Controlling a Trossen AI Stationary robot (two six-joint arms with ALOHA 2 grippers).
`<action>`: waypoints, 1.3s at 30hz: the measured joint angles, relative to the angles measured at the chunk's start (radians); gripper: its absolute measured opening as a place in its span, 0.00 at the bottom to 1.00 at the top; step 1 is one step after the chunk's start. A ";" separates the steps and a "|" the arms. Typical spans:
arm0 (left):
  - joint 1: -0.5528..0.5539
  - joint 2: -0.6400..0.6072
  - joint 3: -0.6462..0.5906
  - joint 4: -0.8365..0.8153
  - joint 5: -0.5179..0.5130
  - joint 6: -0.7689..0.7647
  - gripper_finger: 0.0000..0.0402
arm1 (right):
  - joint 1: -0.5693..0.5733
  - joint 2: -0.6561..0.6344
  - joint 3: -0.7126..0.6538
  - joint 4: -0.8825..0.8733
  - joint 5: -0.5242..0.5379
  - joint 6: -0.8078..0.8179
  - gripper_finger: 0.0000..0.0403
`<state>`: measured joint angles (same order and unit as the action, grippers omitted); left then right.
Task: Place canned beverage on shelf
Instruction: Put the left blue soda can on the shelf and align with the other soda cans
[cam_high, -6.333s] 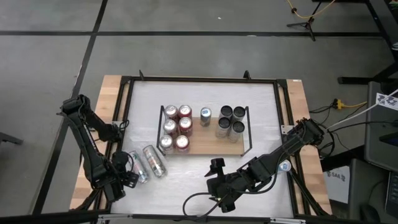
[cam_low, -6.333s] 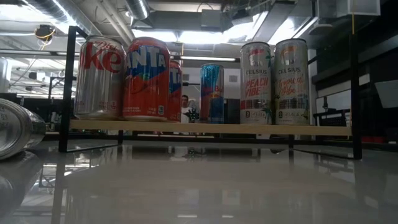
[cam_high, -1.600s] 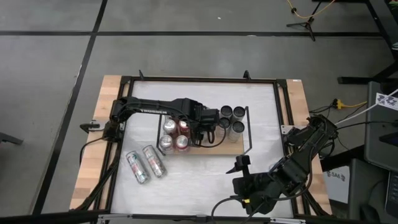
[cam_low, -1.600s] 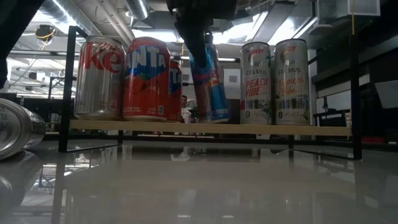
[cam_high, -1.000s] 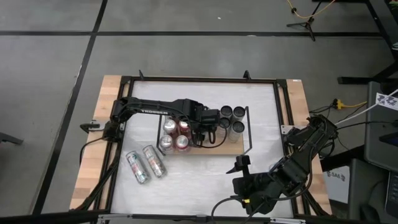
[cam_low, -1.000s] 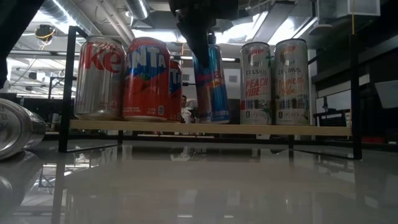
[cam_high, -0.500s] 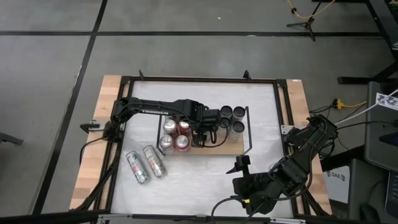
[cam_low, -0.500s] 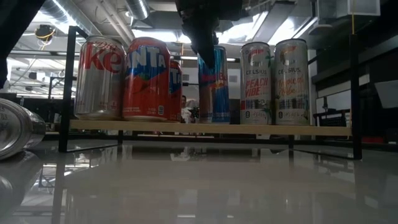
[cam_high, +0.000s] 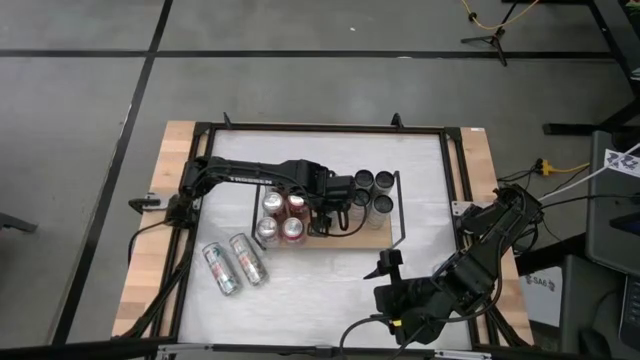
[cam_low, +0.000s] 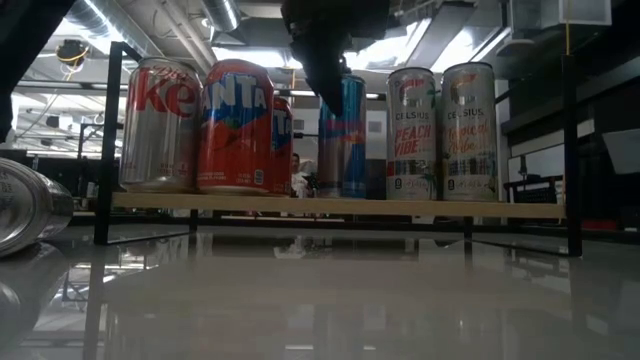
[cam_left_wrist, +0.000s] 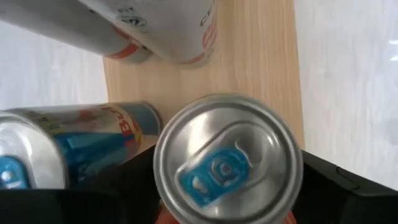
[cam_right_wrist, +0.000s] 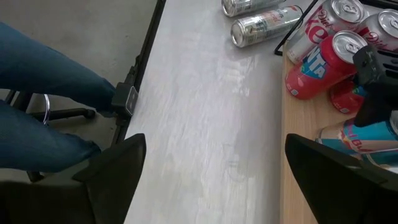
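With the blue can (cam_low: 342, 136) upright on the shelf (cam_low: 330, 207), we spread the left claw (cam_high: 328, 211), its fingers already parting, then lift straight up.

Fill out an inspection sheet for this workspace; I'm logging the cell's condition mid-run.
Surface: white tabletop in a black frame, glossy.
Job's things: light-brown wooden shelf with black end rails holds red and silver soda cans, four tall slim cans, and two blue slim cans standing upright.
Clutter: two silver cans lying on the tabletop beside the shelf.
Grippers: left gripper over the shelf around one blue slim can, jaws parting; right gripper open, waiting near the table's front.
Cables: black cable loops by the right arm.
Surroundings: grey floor; a person's blue-trousered legs beside the table.
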<state>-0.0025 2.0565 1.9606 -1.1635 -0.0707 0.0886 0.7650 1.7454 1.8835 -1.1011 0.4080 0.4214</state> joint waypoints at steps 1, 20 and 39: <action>0.000 0.000 0.000 0.002 0.001 0.000 0.71 | 0.000 0.000 0.000 0.000 0.000 0.000 0.95; 0.000 -0.007 0.000 -0.025 0.001 -0.008 0.76 | 0.000 0.000 0.000 0.000 0.000 0.000 0.95; -0.030 -0.111 0.226 -0.181 0.002 -0.048 0.76 | 0.000 0.000 0.000 0.008 0.011 -0.007 0.95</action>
<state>-0.0321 1.9450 2.1863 -1.3445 -0.0685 0.0411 0.7654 1.7454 1.8835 -1.0933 0.4187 0.4141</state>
